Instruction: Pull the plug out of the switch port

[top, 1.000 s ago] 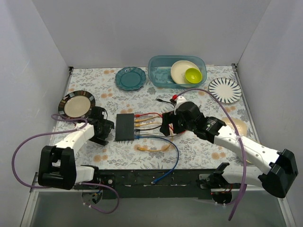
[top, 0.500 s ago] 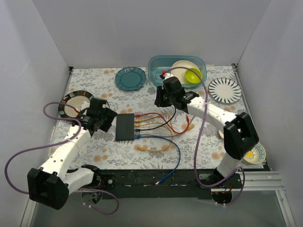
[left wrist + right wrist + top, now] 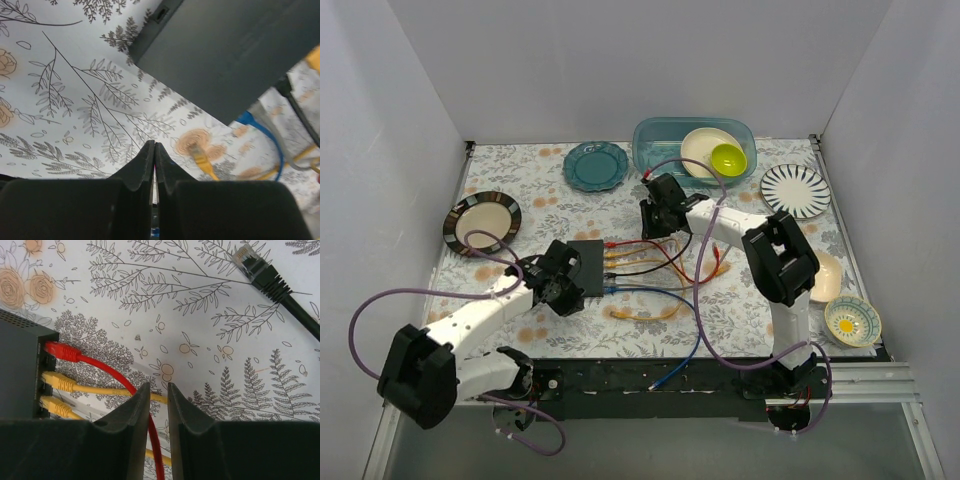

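The flat matte black rectangular switch box (image 3: pixel 586 268) lies between the two grippers, its row of ports (image 3: pixel 44 371) on the long edge turned toward the right gripper (image 3: pixel 159 385), with the red plug (image 3: pixel 60 351) and yellow plugs (image 3: pixel 56 381) seated and pointing straight out from that edge. The right gripper, jaws a narrow slit apart and empty, hangs farther back, on the cable side. The left gripper (image 3: pixel 154 145), clenched on nothing, sits beside the box's opposite edge.

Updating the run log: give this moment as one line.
left gripper: shut, empty, beside switch | right gripper: narrow gap over red cable, grip unclear | red plug: seated
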You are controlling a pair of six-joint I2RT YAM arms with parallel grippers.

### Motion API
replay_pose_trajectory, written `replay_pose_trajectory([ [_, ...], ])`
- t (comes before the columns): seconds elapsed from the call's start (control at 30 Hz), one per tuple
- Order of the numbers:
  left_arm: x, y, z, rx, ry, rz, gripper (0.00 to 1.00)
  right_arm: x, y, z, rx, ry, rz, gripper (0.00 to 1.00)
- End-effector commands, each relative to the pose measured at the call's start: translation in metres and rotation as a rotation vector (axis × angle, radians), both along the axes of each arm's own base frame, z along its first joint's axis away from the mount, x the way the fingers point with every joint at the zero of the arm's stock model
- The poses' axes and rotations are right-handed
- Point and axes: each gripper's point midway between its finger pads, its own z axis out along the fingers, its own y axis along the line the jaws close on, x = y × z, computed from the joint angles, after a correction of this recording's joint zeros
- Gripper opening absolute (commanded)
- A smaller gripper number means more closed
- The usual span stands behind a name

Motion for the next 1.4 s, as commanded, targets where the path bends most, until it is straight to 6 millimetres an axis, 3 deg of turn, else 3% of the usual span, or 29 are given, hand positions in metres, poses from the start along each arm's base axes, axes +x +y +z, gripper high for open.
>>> replay_pose_trajectory([
  [0.0,-0.013,0.0,-0.028,0.061,0.13,-0.062,0.0,-0.015,-0.014,-0.006,-0.034,0.014,0.02,0.28],
  [0.07,-0.012,-0.001,-0.035,0.074,0.154,-0.073,0.0,-0.019,-0.024,-0.004,-0.048,-0.007,0.007,0.28],
  [0.1,-0.012,-0.001,-0.041,0.087,0.175,-0.077,0.0,-0.032,-0.033,-0.016,-0.067,0.021,0.009,0.28],
  [0.17,-0.008,-0.004,-0.046,0.092,0.183,-0.086,0.0,-0.043,-0.029,-0.008,-0.017,0.02,0.043,0.28],
  [0.3,0.0,-0.002,-0.064,0.159,0.24,-0.109,0.0,-0.08,-0.032,-0.019,-0.012,0.08,0.095,0.29],
  [0.4,0.016,-0.005,-0.066,0.185,0.236,-0.13,0.01,-0.105,-0.038,-0.022,-0.026,0.089,0.126,0.3],
  [0.5,0.037,-0.012,-0.068,0.176,0.226,-0.146,0.05,-0.13,-0.044,-0.025,-0.017,0.112,0.142,0.3],
  [0.7,0.109,-0.042,-0.052,0.132,0.132,-0.172,0.06,-0.161,-0.045,-0.018,0.03,0.133,0.146,0.31],
  [0.73,0.115,-0.044,-0.051,0.136,0.137,-0.178,0.06,-0.162,-0.045,-0.017,0.032,0.132,0.145,0.31],
  [0.77,0.135,-0.053,-0.047,0.127,0.115,-0.184,0.06,-0.163,-0.044,-0.015,0.034,0.132,0.145,0.31],
  [0.97,0.185,-0.057,-0.038,0.091,0.07,-0.168,0.06,-0.168,-0.044,-0.008,0.032,0.12,0.144,0.31],
  [1.07,0.209,-0.054,-0.032,0.08,0.047,-0.15,0.07,-0.157,-0.056,0.001,-0.033,0.077,0.092,0.34],
  [1.1,0.214,-0.051,-0.026,0.082,0.049,-0.14,0.07,-0.148,-0.074,0.005,-0.109,0.038,0.034,0.36],
  [1.13,0.219,-0.047,-0.021,0.101,0.035,-0.132,0.07,-0.138,-0.075,0.018,-0.121,-0.002,0.012,0.41],
  [1.2,0.219,-0.04,-0.009,0.131,0.016,-0.119,0.06,-0.125,-0.098,0.038,-0.185,-0.07,-0.065,0.46],
  [1.27,0.215,-0.027,0.012,0.169,-0.032,-0.08,0.07,-0.111,-0.106,0.062,-0.187,-0.139,-0.112,0.52],
  [1.37,0.198,-0.013,0.029,0.188,-0.068,-0.05,0.09,-0.091,-0.112,0.094,-0.119,-0.239,-0.168,0.56],
])
